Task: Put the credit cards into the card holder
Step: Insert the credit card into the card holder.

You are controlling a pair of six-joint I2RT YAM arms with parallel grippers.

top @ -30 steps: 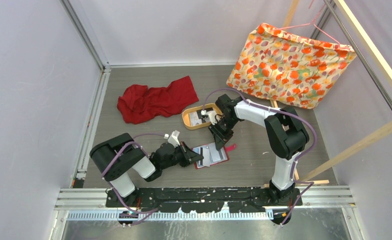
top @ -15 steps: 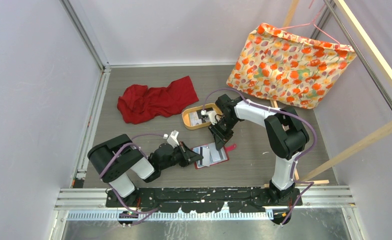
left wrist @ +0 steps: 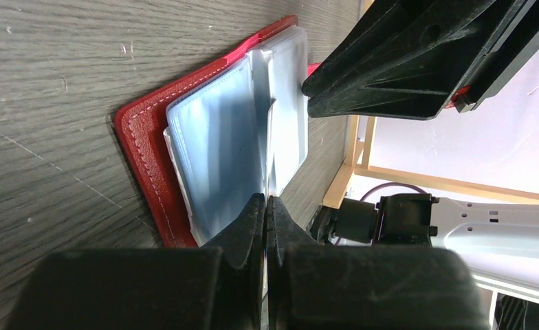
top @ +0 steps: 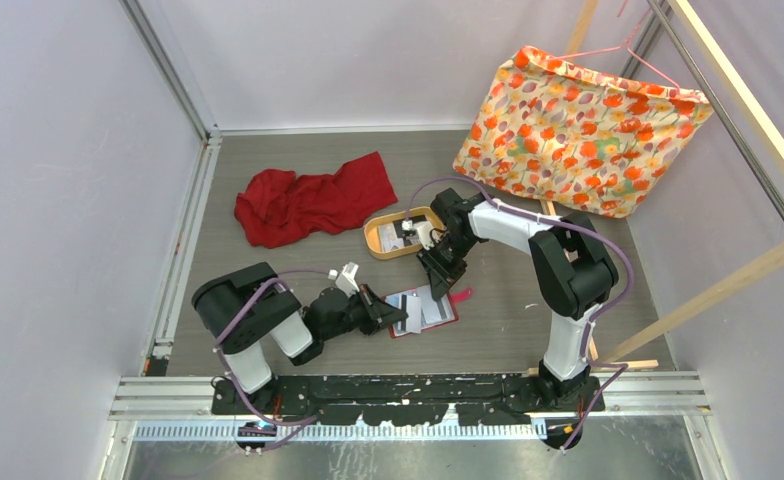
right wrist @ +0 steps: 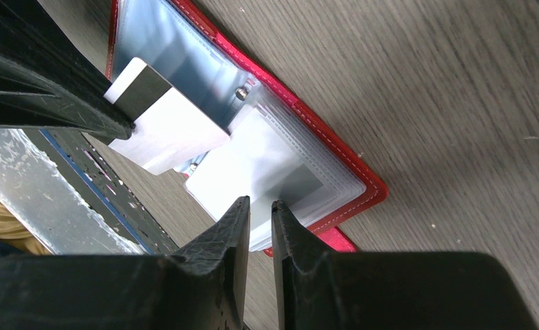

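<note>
card holder (top: 440,312) lay open, sleeves up, on the table (top: 513,318), near centre between both arms. left gripper (left wrist: 265,205) was clenched at its left edge, tip meeting the striped end of one credit card (right wrist: 167,127) angled over the sleeves. right gripper (right wrist: 256,206) stood over the far side, jaws slightly apart; whether it grasped anything could not be told. other credit cards (top: 396,238) lay in the oval tray (top: 369,238) just beyond.
</note>
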